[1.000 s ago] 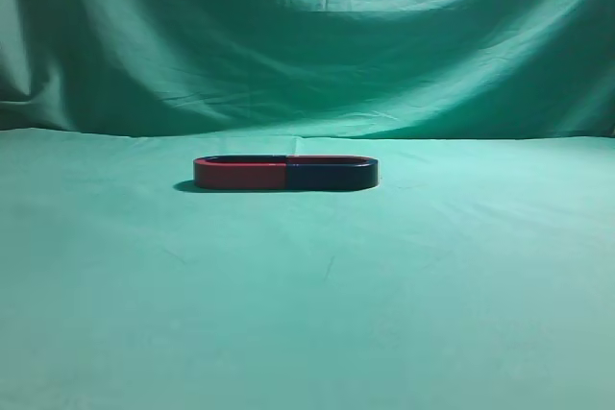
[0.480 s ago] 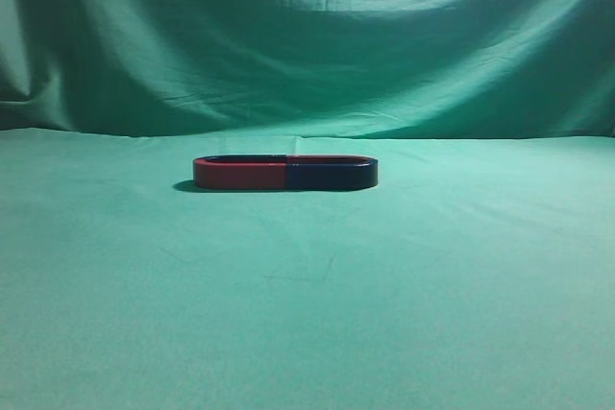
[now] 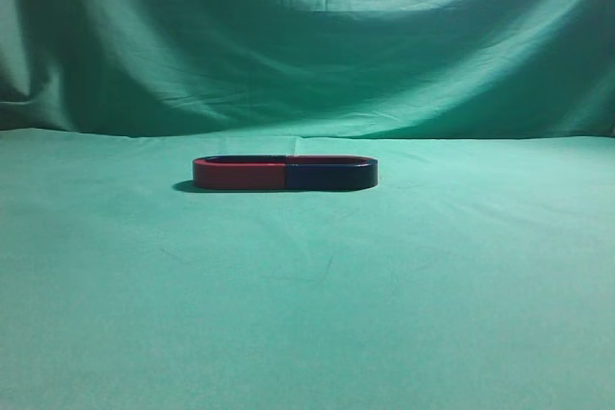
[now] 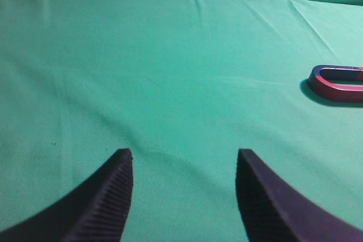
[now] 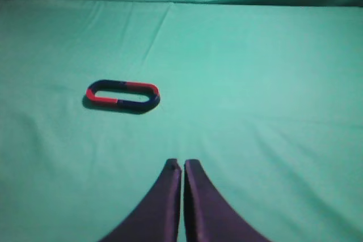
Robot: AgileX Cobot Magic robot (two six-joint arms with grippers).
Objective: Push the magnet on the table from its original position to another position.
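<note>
Left hand [image 4: 184, 165]: seen only in the left wrist view, at the bottom of the frame; its two dark ribbed fingers [image 4: 113, 196] stand spread well apart with bare green cloth between them, holding nothing.
Magnet, left wrist view [image 4: 338, 83]: at the right edge of the frame, a little above mid-height, cut off by the border; only its rounded red end shows, well apart from the left hand.
Magnet, exterior view: a flat elongated ring lying on the tabletop [image 3: 307, 314], just left of the frame's centre; its near side is red on the left half and dark blue on the right, with a thin shadow at its left end.
Magnet, right wrist view: left of centre, upper-middle of the frame; the whole oval loop shows, with red and dark blue segments alternating around it, lying flat.
Right hand [image 5: 182, 165]: at the bottom centre of the right wrist view; its two dark fingers are pressed together with only a thin slit between them, gripping nothing, and well apart from the magnet, which lies up and to the left.
Backdrop [image 3: 307, 45]: green cloth hanging in folds across the upper part of the exterior view, the same colour as the tabletop covering.
</note>
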